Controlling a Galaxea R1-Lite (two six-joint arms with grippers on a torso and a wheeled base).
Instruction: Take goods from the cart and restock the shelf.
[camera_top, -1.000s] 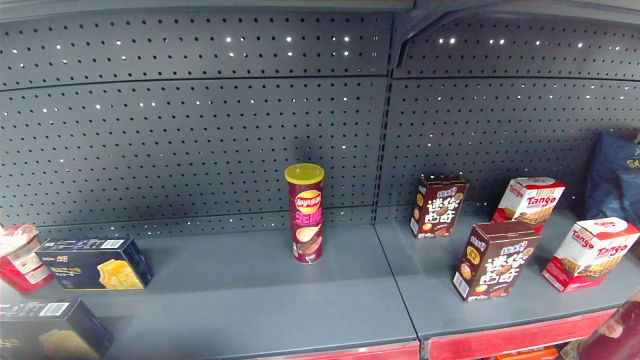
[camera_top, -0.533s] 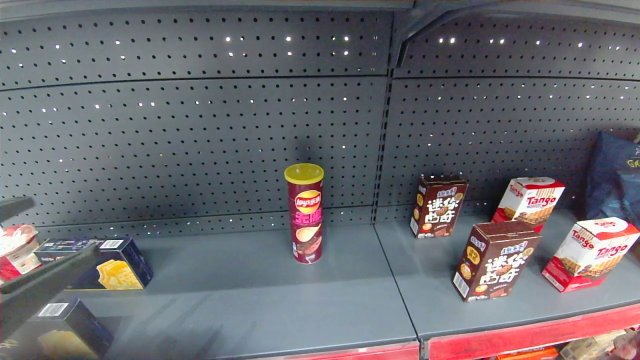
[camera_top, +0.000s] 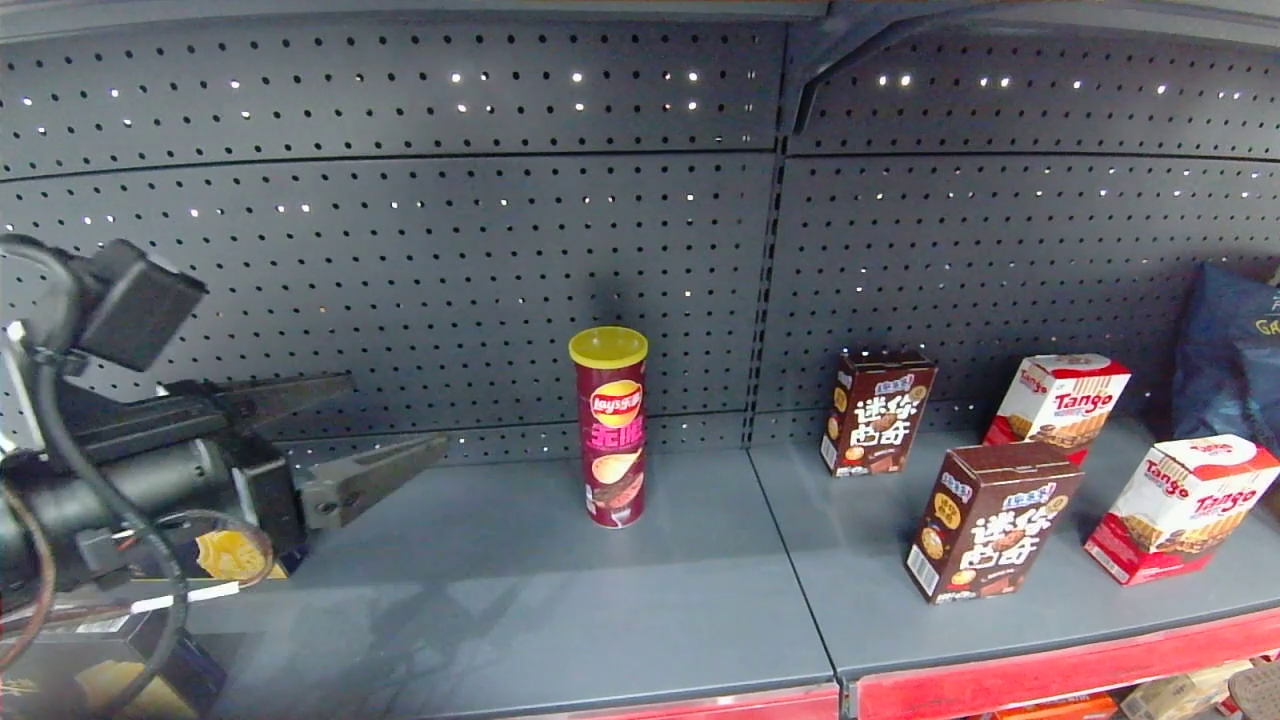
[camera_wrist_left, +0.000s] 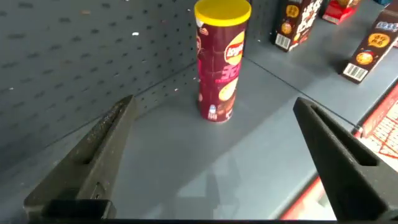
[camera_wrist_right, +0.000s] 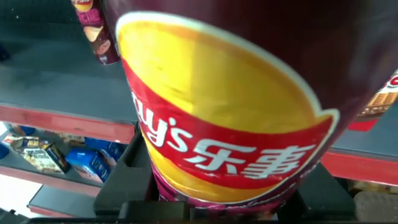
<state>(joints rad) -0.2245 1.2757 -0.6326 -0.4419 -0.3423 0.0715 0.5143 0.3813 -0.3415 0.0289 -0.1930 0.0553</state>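
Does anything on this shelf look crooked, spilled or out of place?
Nothing is spilled or damaged. The front brown box and the front red-and-white box sit turned at an angle to the shelf edge rather than facing squarely. The chip can stands upright.

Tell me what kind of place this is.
Probably a shop aisle: a grey shelf with a perforated back panel and red front rail, stocked with a chip can and snack boxes; the right gripper holds another chip can.

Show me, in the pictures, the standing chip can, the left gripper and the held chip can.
standing chip can (camera_top: 609, 430), head view, middle of its label.
left gripper (camera_top: 399, 409), head view, midway between its open fingertips.
held chip can (camera_wrist_right: 230, 124), right wrist view, yellow patch of its label.
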